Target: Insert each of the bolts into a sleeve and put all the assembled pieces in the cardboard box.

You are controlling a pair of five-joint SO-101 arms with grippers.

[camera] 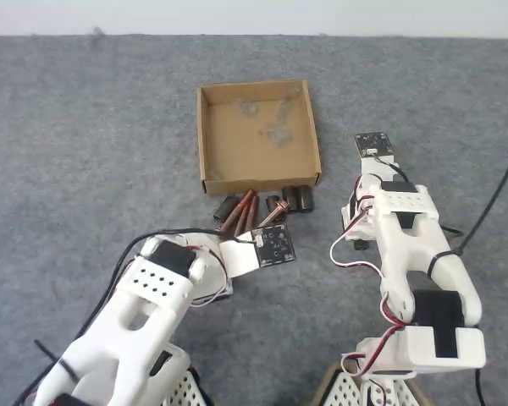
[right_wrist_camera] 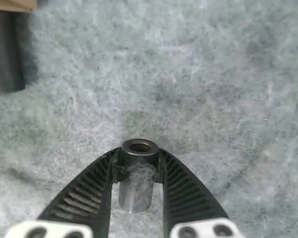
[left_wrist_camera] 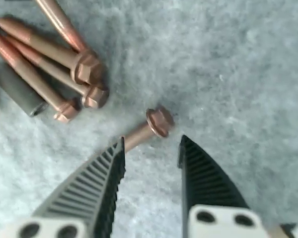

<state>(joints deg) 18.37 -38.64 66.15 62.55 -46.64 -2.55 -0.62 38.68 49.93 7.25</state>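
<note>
A single copper bolt [left_wrist_camera: 151, 126] lies on the grey carpet, its shaft running under one fingertip of my left gripper [left_wrist_camera: 153, 144], which is open just above it. Several more bolts [left_wrist_camera: 49, 59] and a dark sleeve [left_wrist_camera: 20, 91] lie a little farther off. My right gripper [right_wrist_camera: 137, 163] is shut on a dark sleeve [right_wrist_camera: 137, 181], held upright with its bore facing up. In the high view the bolts [camera: 244, 211] and sleeves [camera: 298, 199] lie in front of the cardboard box [camera: 207, 135], with the left arm [camera: 165, 275] beside them and the right arm [camera: 402, 220] to their right.
Another sleeve [right_wrist_camera: 5, 54] lies near a corner of the box [right_wrist_camera: 12, 4]. Grey carpet [camera: 85, 152] spreads open on both sides of the box. Cables [camera: 491, 194] trail along the right arm.
</note>
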